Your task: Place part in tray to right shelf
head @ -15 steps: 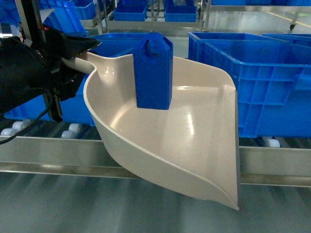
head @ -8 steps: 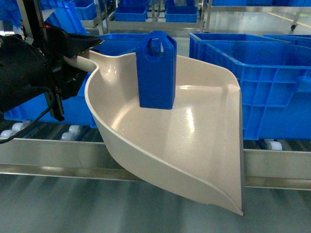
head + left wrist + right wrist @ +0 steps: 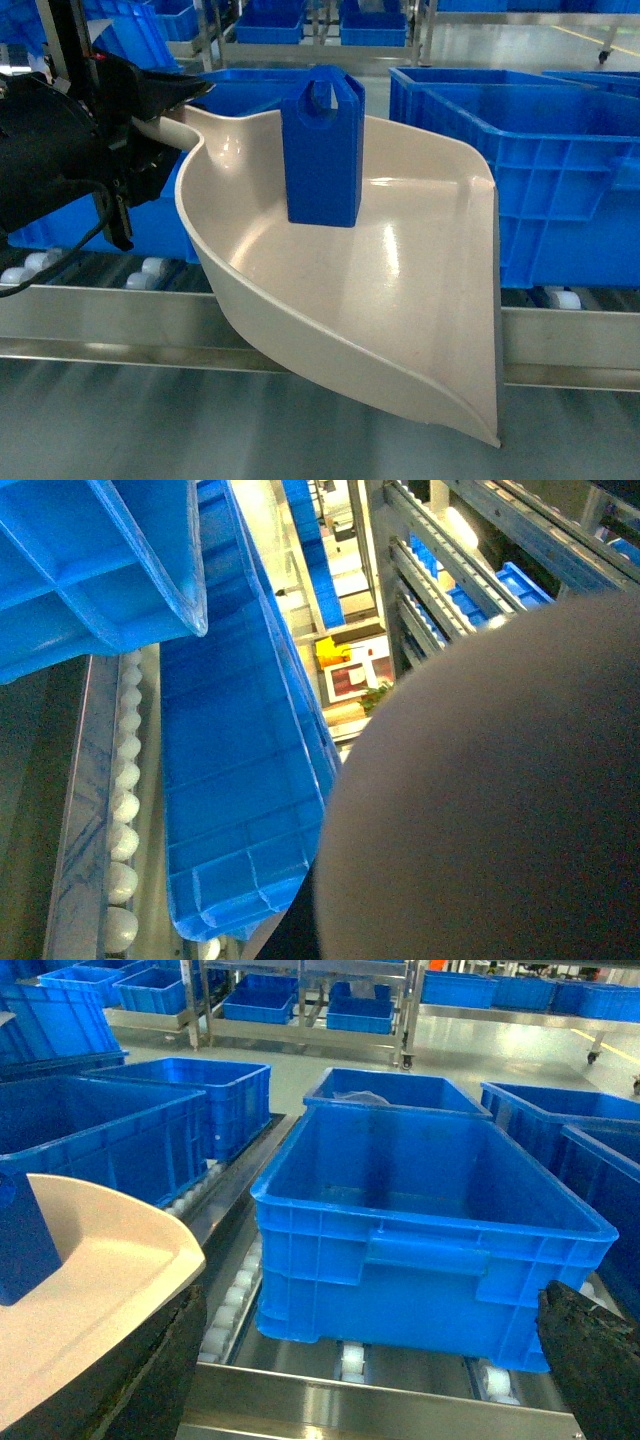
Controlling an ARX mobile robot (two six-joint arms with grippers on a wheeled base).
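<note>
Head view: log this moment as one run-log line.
left pincer: gripping scoop handle | beige scoop: held over shelf rail | blue block: upright in scoop | right pincer: open, empty

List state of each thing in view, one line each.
part: upright, standing in the tray
tray: held by its handle, tilted, lip over the shelf's front rail
left gripper: shut on the tray handle
right gripper: open, holding nothing
nearest crate: on the rollers, looks empty

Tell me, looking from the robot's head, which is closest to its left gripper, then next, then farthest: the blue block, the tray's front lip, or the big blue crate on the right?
From the left gripper:
1. Blue block, standing mid-tray.
2. Tray's front lip, lower right.
3. Big blue crate, far right on the shelf.
</note>
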